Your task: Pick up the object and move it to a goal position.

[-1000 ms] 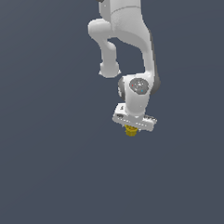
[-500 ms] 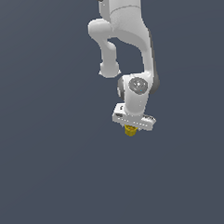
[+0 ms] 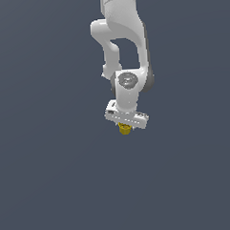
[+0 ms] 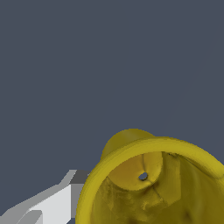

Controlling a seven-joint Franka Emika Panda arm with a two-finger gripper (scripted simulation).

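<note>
Tiny yellow hollow round-rimmed cup (image 4: 151, 183)

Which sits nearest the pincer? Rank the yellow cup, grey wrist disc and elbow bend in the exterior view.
1. yellow cup, right at the pincer, under its white body.
2. grey wrist disc, just above.
3. elbow bend, highest, toward the exterior view's left.

Yellow cup (image 4: 151, 183): matt finish, smooth on rim, rough and mottled inside hollow, small hole in base. White gripper (image 3: 125, 127): smooth, plastic-like casing, slight sheen. Finger (image 4: 52, 203): flat, matt white and grey. Dark grey ground (image 3: 48, 177): uniform, matt, featureless.
</note>
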